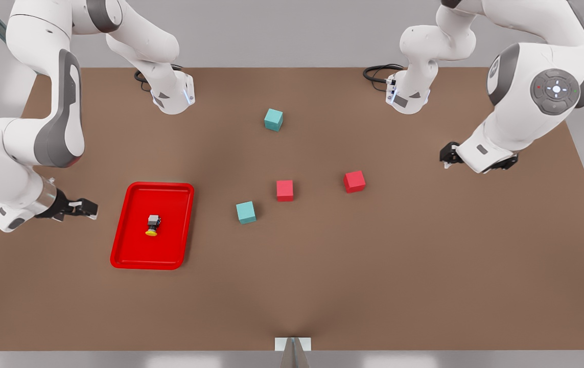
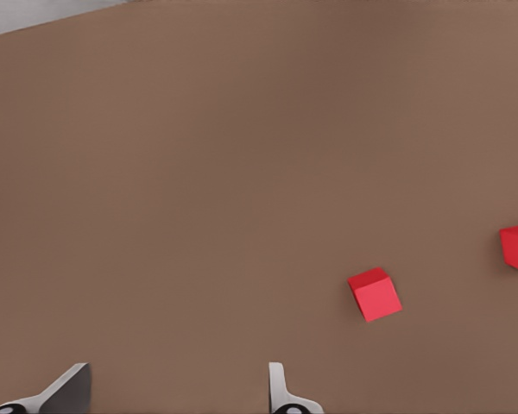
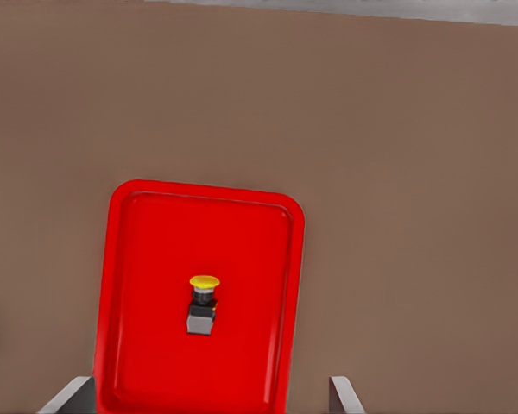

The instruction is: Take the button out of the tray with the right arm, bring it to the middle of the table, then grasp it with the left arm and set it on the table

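The button (image 1: 153,225) lay on its side mid-tray (image 1: 133,255). The right gripper (image 1: 85,208) hovered, fingers spread and empty, beside it; the left gripper (image 1: 450,155), likewise open-fingered and empty, waited near the table's (image 1: 373,281) opposite edge.

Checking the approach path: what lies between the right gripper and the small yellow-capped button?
Front view: only bare brown table and the red tray's rim separate the right gripper from the button.

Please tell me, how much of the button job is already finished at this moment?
Nothing looks done yet: the button lies in the tray. In hand: the right gripper, jaws open, waits beside the tray. The left gripper, jaws open, waits near the red cubes. Lifting, handover and placing on the table remain.
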{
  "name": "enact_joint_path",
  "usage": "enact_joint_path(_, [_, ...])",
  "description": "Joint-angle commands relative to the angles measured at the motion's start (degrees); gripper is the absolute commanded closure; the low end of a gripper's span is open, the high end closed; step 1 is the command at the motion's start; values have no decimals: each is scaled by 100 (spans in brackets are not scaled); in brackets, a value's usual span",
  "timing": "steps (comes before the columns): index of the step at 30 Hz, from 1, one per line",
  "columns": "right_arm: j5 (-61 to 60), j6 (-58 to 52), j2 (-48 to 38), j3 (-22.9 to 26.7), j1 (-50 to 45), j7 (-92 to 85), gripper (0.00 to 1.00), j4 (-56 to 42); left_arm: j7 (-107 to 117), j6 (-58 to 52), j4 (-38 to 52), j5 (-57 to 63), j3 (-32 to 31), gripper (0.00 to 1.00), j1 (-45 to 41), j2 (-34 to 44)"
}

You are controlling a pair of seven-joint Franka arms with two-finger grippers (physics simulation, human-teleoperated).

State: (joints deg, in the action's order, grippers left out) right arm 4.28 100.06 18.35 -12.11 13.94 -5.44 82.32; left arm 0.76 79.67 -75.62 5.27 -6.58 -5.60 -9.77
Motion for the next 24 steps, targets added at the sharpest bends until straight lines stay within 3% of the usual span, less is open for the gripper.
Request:
enact_joint_path(1, [55, 189, 2, -2, -40, -186, 0, -5, 38, 251, 3, 9, -1, 0, -2, -25])
enact_joint_path(5, [741, 180, 143, -54, -568, -238, 0, 12, 38, 251, 3, 0, -1, 0, -2, -42])
enact_joint_path(11, [284, -75, 740, -54, -533, 87, 0, 522, 3, 172, 3, -9, -10, 0, -29, -245])
enact_joint_path(12, [293, 363, 960, -54, -471, 359, 0, 759, -6, 181, 3, 0, -10, 0, -29, -245])
enact_joint_path(15, [328, 3790, 582, -63, -120, 535, 0, 3175, -6, 181, 3, 0, -10, 0, -29, -280])
enact_joint_path(20, [319, 4698, 591, -177, -76, 746, 0, 3836, -15, 172, -6, -9, -10, 0, -29, -280])
enact_joint_path(24, [328, 5111, 828, -177, -234, 1053, 0, 3441, -15, 137, 3, -9, -10, 0, -29, -280])
